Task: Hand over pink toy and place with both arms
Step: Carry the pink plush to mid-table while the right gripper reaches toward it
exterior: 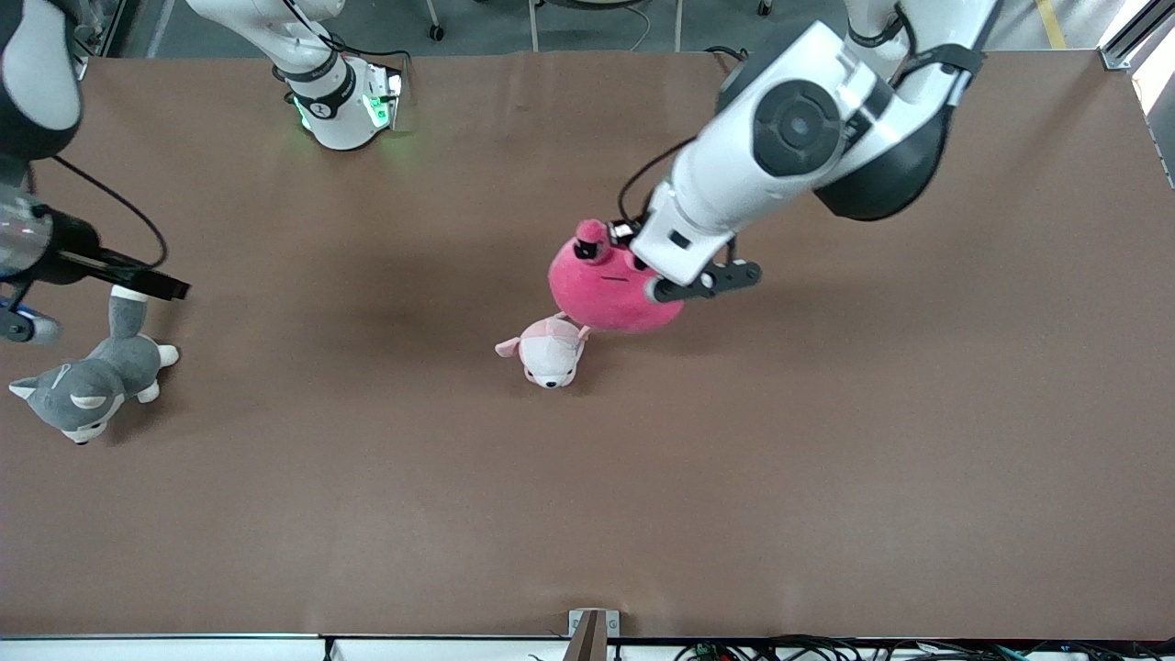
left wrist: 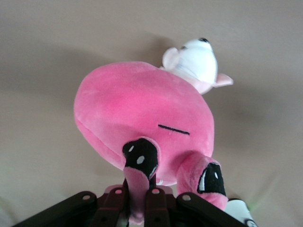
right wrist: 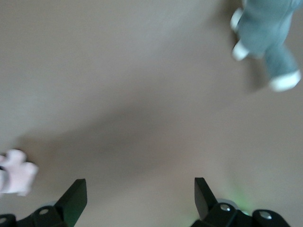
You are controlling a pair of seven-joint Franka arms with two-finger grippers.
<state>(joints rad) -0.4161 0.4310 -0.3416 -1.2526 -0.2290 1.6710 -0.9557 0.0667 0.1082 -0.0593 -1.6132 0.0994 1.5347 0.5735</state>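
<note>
Hanging from the left gripper (left wrist: 137,208), the pink toy (exterior: 606,289) is up off the brown table (exterior: 643,477), over its middle stretch. The fingers are pressed together on one of the toy's two black-tipped eye stalks, as the left wrist view shows; the round pink body swells out past the fingertips, with the thin mouth line running across it. In the front view the gripper's black fingers (exterior: 711,278) lie against the toy's edge on the side toward the left arm's end of the table, and the white left arm (exterior: 780,147) slants down to it from its base.

Just under and beside the held toy lies the small pale pink-and-white puppy plush (exterior: 549,353), resting on the table with its snout toward the front camera. From the left wrist camera it shows past the toy's body (left wrist: 194,61), and whether the two plushes touch cannot be told.

Well apart from the left gripper, at the right arm's end of the table, the right gripper (right wrist: 137,194) hangs above the surface with its fingers spread wide and nothing between them. Bare tabletop lies below them. Close to that gripper the grey-and-white husky plush (exterior: 87,386) lies on the table, its tail pointing up toward the gripper's black finger (exterior: 147,280). The puppy plush shows at the rim of the right wrist view.
</note>
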